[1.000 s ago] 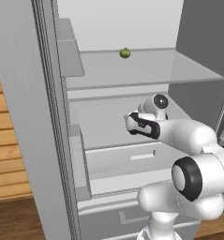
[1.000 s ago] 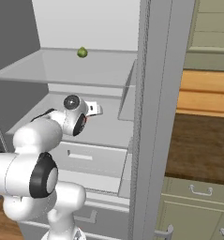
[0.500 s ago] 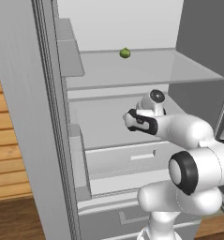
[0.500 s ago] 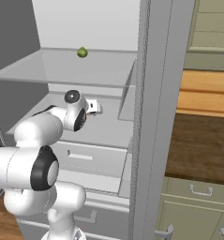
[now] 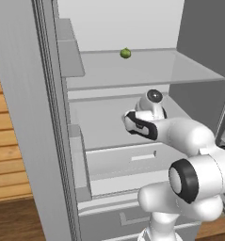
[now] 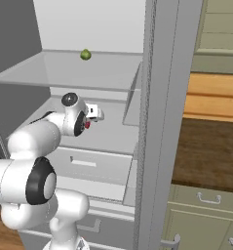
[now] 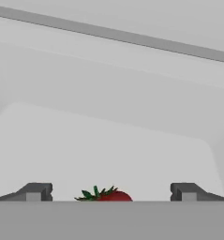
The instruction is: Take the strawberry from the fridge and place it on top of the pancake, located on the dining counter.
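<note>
Strawberry (image 7: 107, 195) is lying on the white floor of the fridge's (image 5: 48, 122) lower shelf, and we are seeing it between the two finger tips (image 7: 36, 191), touched by neither. We are watching the gripper (image 7: 111, 192) reaching in under the glass shelf (image 5: 147, 70) with its jaws spread wide, holding nothing. A small green fruit (image 5: 125, 53) is sitting on that glass shelf above.

Home kitchen: open fridge (image 5: 132, 70), green cabinet drawers (image 6: 201, 205), wood counter (image 6: 210, 151).
</note>
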